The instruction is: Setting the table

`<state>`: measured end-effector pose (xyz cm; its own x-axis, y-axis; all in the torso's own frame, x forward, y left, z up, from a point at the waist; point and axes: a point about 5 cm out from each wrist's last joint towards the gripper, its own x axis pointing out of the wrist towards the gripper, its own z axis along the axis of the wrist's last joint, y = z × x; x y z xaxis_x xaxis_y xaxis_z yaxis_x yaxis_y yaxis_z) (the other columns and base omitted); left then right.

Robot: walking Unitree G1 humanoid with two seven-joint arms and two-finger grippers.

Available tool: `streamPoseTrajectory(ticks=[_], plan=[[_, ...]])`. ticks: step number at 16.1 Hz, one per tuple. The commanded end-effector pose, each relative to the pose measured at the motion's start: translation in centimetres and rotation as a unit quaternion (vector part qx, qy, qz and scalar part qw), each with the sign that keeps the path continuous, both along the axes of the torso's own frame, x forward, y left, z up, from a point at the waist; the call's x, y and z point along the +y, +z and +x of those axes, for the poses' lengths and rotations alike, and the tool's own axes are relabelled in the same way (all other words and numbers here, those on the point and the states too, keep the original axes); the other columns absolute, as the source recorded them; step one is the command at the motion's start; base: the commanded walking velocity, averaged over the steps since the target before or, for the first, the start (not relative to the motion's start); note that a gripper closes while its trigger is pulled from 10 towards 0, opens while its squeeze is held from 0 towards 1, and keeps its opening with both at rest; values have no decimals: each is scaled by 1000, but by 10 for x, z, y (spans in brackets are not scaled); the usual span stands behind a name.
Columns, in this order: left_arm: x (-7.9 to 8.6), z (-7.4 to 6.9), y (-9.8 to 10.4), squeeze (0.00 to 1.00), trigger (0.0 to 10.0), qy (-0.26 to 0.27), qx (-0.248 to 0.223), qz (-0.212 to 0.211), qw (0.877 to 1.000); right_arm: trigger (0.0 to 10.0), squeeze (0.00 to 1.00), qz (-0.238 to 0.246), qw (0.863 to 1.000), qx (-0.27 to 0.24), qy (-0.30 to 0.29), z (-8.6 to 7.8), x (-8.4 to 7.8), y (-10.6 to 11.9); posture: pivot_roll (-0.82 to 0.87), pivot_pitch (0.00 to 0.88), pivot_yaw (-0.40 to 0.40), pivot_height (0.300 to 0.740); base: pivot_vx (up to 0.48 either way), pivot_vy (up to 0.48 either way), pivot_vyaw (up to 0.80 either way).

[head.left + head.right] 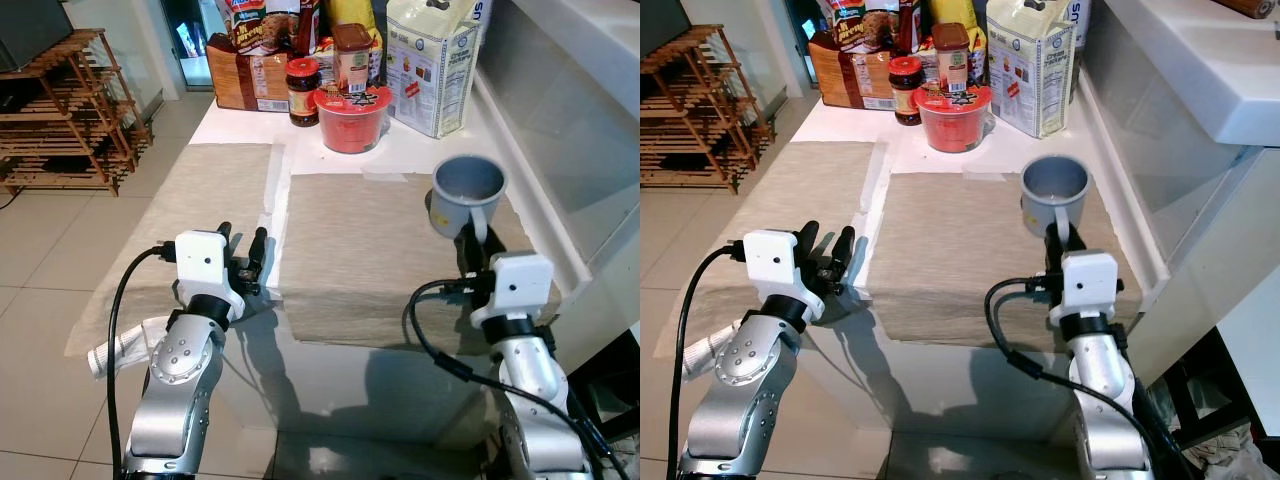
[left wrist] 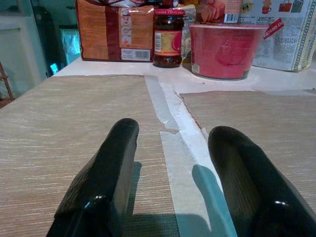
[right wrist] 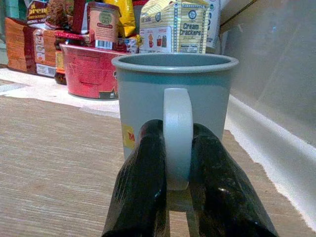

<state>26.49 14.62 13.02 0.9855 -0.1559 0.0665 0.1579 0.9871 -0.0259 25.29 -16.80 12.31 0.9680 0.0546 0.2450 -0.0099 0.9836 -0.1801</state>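
A grey-blue mug (image 1: 466,188) stands upright on the right beige placemat (image 1: 370,250), its handle (image 3: 177,136) turned toward me. My right gripper (image 1: 472,252) is shut on that handle, one black finger (image 3: 143,182) on each side. My left gripper (image 1: 241,255) is open and holds nothing; its fingers (image 2: 106,173) hover over the seam between the left placemat (image 1: 190,200) and the right one.
Food packages crowd the back of the table: a red noodle bowl (image 1: 352,118), a dark jar (image 1: 302,92), a cracker bag (image 1: 432,62) and a brown box (image 1: 243,78). A wooden rack (image 1: 65,110) stands on the floor at left. A white counter wall (image 1: 570,110) runs along the right.
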Motion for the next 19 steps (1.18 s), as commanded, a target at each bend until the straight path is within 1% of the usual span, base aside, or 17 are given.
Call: streamPoseTrajectory(ticks=[1,4,7,12,15,17,19], plan=[[3,-1,4,0,10000,2,-12,0,1000,0,0,2,1000,-8,12,0,5,4,-96,0,63,740,0,0,0],[4,2,6,0,10000,13,-16,-10,1000,0,0,3,1000,-5,20,6,6,5,-90,0,50,740,0,0,0],[4,8,9,0,10000,23,-18,-16,999,0,0,3,1000,5,26,13,7,2,-91,0,45,740,-436,0,0],[7,9,13,0,10000,29,-29,-15,999,0,0,3,999,9,33,16,8,0,-78,0,36,740,-358,0,0],[8,9,12,0,10000,37,-28,-8,999,0,0,1,999,11,36,19,9,-1,-75,0,31,740,0,0,0],[5,8,12,0,10000,27,-29,-18,999,0,0,-3,999,13,36,19,8,-3,-78,0,31,740,0,0,0],[3,9,13,0,10000,18,-32,-13,999,0,0,-3,999,15,32,19,5,-4,-86,0,38,740,0,0,0]])
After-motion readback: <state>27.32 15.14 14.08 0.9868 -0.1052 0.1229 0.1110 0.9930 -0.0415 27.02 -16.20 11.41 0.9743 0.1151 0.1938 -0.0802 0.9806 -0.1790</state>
